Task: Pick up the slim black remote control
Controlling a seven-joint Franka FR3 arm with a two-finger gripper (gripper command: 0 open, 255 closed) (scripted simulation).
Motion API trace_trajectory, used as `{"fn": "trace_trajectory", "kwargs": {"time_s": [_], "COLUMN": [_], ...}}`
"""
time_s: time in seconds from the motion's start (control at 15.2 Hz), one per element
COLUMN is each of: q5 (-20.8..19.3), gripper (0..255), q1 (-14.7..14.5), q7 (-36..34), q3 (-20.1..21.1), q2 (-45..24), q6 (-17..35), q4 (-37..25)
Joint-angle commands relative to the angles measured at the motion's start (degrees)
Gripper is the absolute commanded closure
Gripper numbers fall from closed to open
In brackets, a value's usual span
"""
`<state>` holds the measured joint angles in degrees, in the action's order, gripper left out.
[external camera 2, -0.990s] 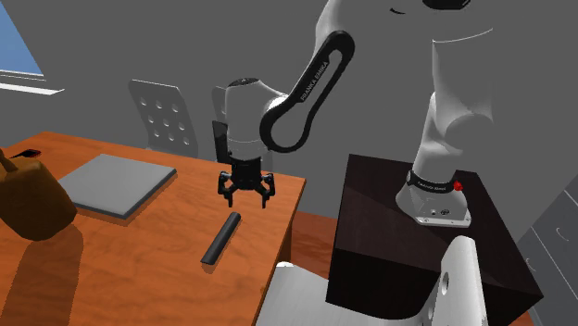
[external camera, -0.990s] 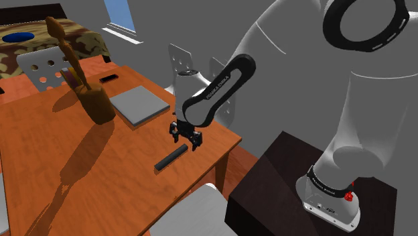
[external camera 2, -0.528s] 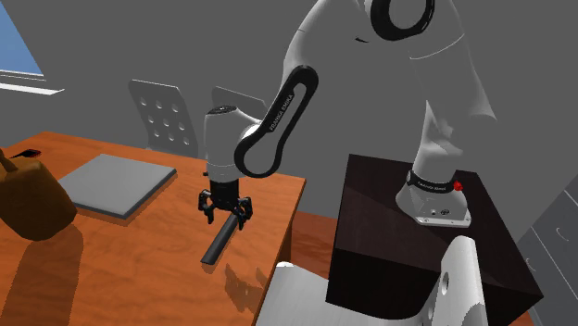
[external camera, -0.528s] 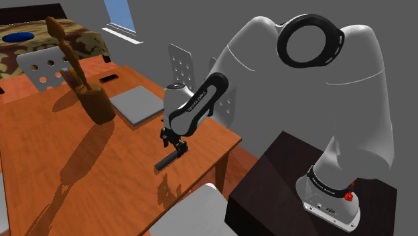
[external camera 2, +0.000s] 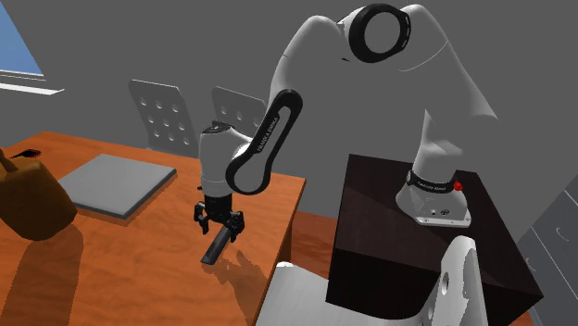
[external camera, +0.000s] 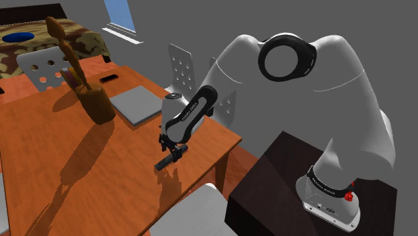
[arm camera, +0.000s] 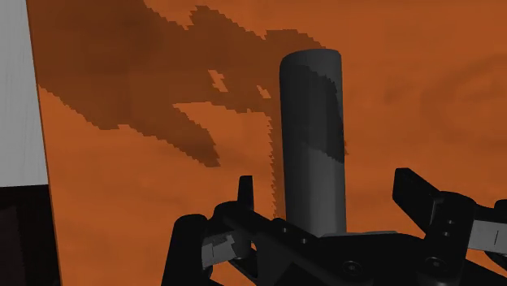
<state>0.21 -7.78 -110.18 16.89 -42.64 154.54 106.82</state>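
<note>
The slim black remote (external camera: 165, 163) (external camera 2: 215, 250) (arm camera: 313, 130) lies flat on the orange-brown table (external camera: 80, 174) (external camera 2: 139, 250) (arm camera: 146, 162), close to the corner nearest the dark stand (external camera: 281, 181) (external camera 2: 389, 241). Its long axis runs about parallel with the table's nearby edge, slanting from lower left to upper right in the shoulder view, and in the wrist view it points straight away from the hand. Bare wood stretches wide on the shoulder view's left of it; on the other side the edge is near, with a white chair (external camera: 197, 211) (external camera 2: 306, 296) just beyond. A grey slab (external camera: 139, 105) (external camera 2: 116, 183) lies well apart, farther up the table. The black gripper (external camera: 173, 153) (external camera 2: 219, 223) (arm camera: 325, 185) hangs low over the remote's upper right end, fingers (arm camera: 246, 193) spread to either side of it. The remote sits between them, unclasped, closer to one finger than the other, and rests on the table.
</note>
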Motion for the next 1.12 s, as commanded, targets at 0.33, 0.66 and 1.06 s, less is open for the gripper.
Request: {"fn": "trace_trajectory", "kwargs": {"time_s": [0.33, 0.66, 1.06], "q5": [-0.22, -0.3, 0.14], "gripper": [255, 255, 255], "q1": [-0.28, -0.59, 0.19], "q7": [0.07, -0.12, -0.07], "q3": [-0.33, -0.46, 0.21], "q2": [-1.61, -2.11, 1.01], "q6": [1.16, 1.37, -0.6], "q4": [-0.46, -0.79, 0.38]}}
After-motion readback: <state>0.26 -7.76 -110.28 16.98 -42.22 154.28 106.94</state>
